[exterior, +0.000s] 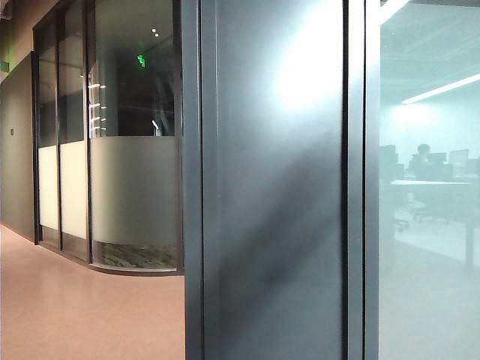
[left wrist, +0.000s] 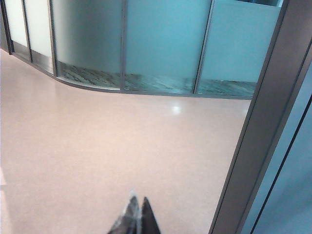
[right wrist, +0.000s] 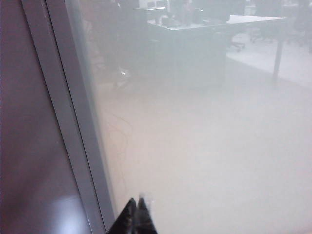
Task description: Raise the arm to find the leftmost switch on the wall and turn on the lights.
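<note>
While both arms hang low, no switch shows in any view, so the task's thing is out of sight, presumably higher up on the wall than the cameras now look. Exterior view faces a dark grey wall panel [exterior: 274,195] close up, with a frosted glass partition [exterior: 135,191] curving off along the corridor to the left and a clear glass pane [exterior: 427,187] to the right, an office desk [exterior: 431,184] and a seated person [exterior: 424,152] dimly behind it. Neither arm appears in that view. Left tool [left wrist: 136,218] has its fingers pressed together, holding nothing, tips aimed down at the pinkish floor [left wrist: 112,151] just beside a metal door frame [left wrist: 265,126]. Right tool [right wrist: 135,218] also has fingers together and empty, tips near the frosted pane [right wrist: 204,146] and its grey frame strip [right wrist: 73,131]. Closed fingers make sense here: a narrow point suits pressing a switch, nothing needs gripping. Low pose explains why only floor and lower glass appear in the wrist views. Judgement: task is at the very start, the raise-and-search step is not yet done; next move calls for lifting an arm so a wrist camera sweeps the wall upward. Risk: tips scraping glass or frame, given how near they sit.
</note>
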